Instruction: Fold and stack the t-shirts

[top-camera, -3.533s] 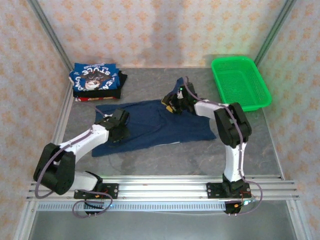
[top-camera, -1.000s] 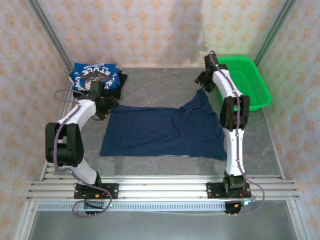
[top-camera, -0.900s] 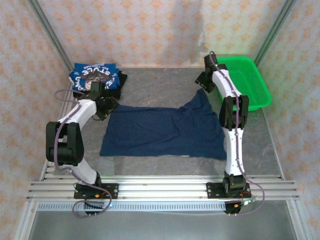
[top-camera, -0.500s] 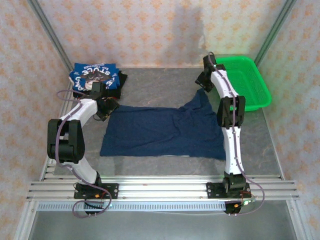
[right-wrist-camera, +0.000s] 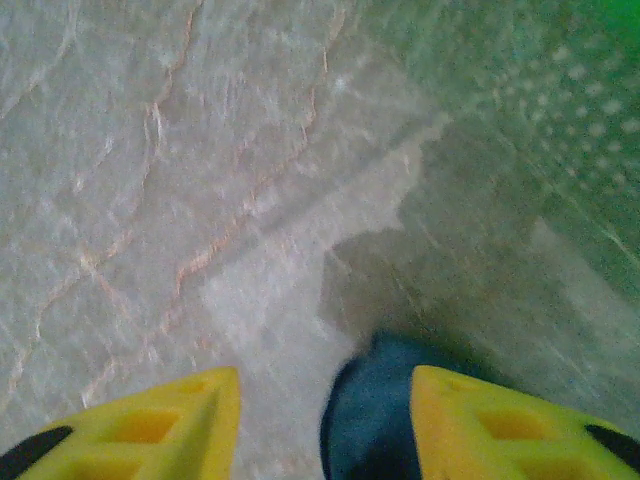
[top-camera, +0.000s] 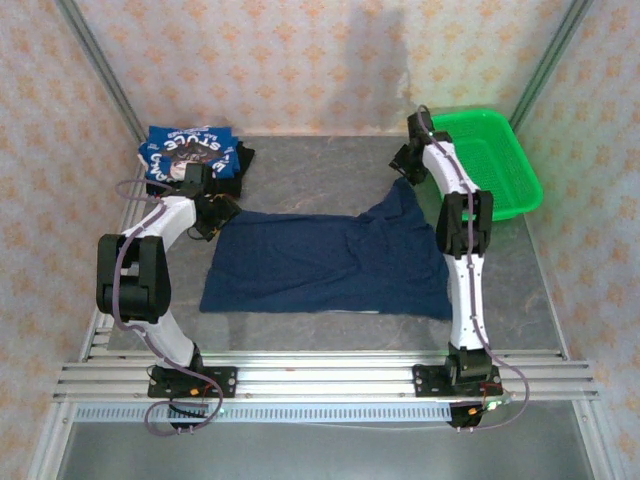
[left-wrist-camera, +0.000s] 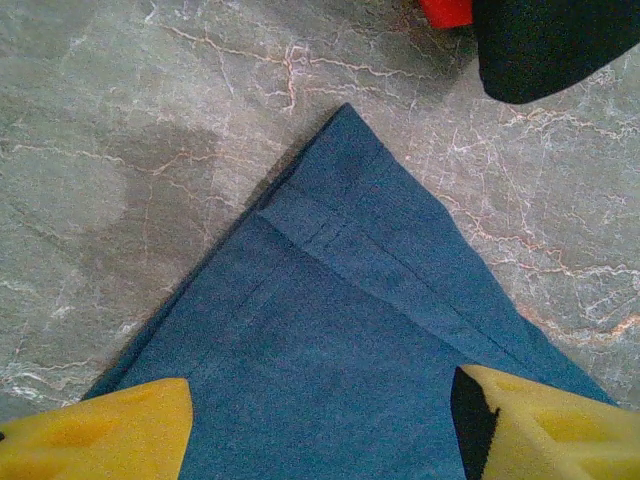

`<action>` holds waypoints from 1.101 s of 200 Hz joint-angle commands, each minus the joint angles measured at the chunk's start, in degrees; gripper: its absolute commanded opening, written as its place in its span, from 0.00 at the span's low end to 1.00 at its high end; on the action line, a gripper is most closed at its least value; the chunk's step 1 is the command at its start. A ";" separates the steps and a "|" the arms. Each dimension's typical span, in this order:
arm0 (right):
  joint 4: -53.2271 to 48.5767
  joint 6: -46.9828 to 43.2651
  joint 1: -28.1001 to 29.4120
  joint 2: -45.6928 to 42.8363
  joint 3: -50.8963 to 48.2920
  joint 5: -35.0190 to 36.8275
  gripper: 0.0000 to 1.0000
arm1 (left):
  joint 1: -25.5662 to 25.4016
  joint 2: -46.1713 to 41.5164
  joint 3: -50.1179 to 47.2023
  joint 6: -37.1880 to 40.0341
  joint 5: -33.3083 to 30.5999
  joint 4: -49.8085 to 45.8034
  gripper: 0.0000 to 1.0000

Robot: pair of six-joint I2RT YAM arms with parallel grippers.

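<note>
Hovering: left gripper (left-wrist-camera: 318, 415) spread over navy t-shirt (left-wrist-camera: 340, 330) corner; right gripper (right-wrist-camera: 325, 385) parted, shirt tip between jaws.

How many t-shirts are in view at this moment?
4. A navy t-shirt lies spread flat in the centre. At back left, a blue printed t-shirt sits on top of a black t-shirt and a red t-shirt. More may be hidden between them.

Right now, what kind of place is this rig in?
Probably a lab test cell for cloth folding, not a home: wallpaper panels on a metal frame, two robot arms bolted to a rail, and a navy t-shirt spread on the table beside a folded stack.
</note>
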 commanded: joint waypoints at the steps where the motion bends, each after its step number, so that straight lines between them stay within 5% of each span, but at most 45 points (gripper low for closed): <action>1: 0.96 -2.08 0.22 -9.57 -4.90 -1.67 0.52 | 0.26 -1.56 -0.57 -0.14 0.68 1.46 0.70; 104: 2.95 -6.66 2.34 -22.66 -32.25 -4.84 0.44 | 0.22 -2.74 -1.28 0.54 0.59 1.05 0.70; 220: 4.03 -5.79 3.31 -19.50 -33.93 -3.08 0.32 | 0.22 -5.33 -4.09 0.81 -0.44 0.42 0.70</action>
